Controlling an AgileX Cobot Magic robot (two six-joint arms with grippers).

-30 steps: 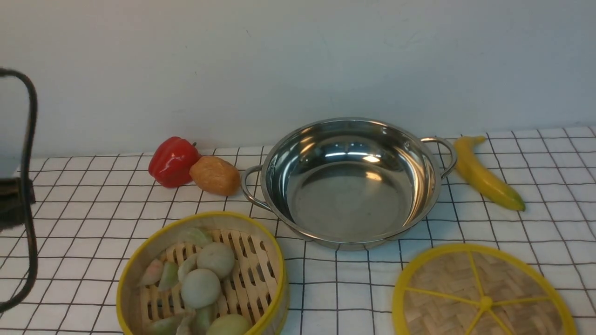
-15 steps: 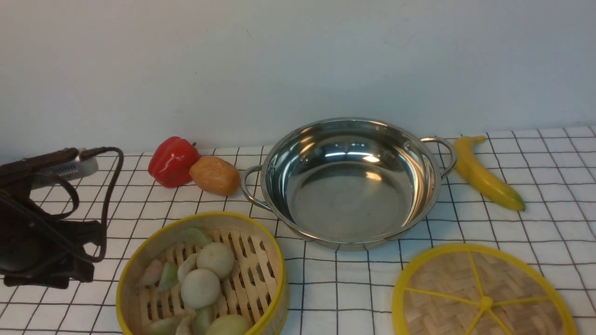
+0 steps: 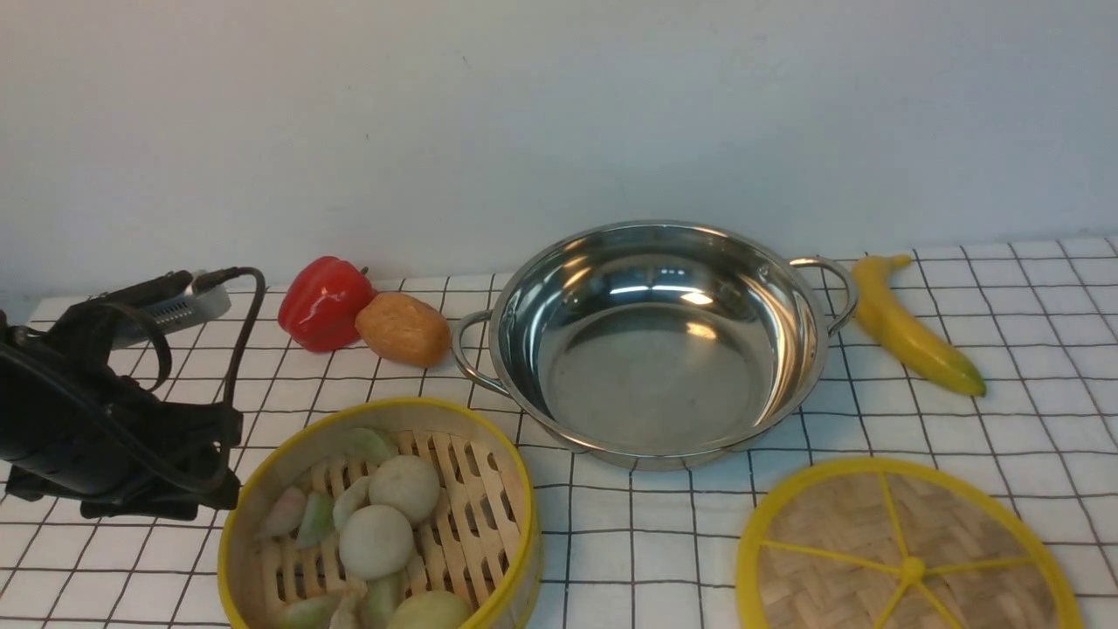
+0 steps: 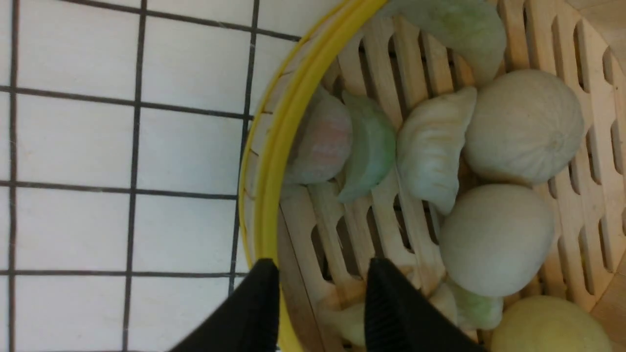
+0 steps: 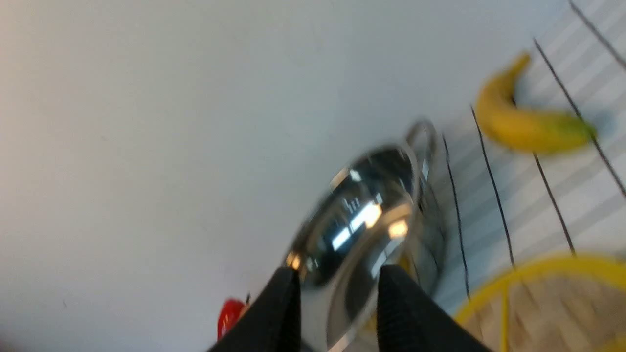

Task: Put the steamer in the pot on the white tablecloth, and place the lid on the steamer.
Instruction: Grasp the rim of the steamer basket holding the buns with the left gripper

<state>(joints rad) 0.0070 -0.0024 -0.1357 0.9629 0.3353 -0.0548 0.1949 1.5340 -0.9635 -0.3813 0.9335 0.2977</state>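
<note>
L gripper (image 4: 323, 264) is hovering w/ fingers spread, just outside the left rim of the steamer (image 3: 376, 404), wall not pinched. The steamer is sitting on the white tablecloth (image 3: 961, 419), front-left of the pot (image 3: 655, 376), near but apart. The lid (image 3: 908, 559) is lying flat front-right of the pot. R gripper (image 5: 338, 271) is hanging in air, fingers parted, gripping nothing.

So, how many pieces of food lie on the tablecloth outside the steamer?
3: a red bell pepper and a brown potato left of the pot, a banana right of it. The left arm may hide more.
</note>
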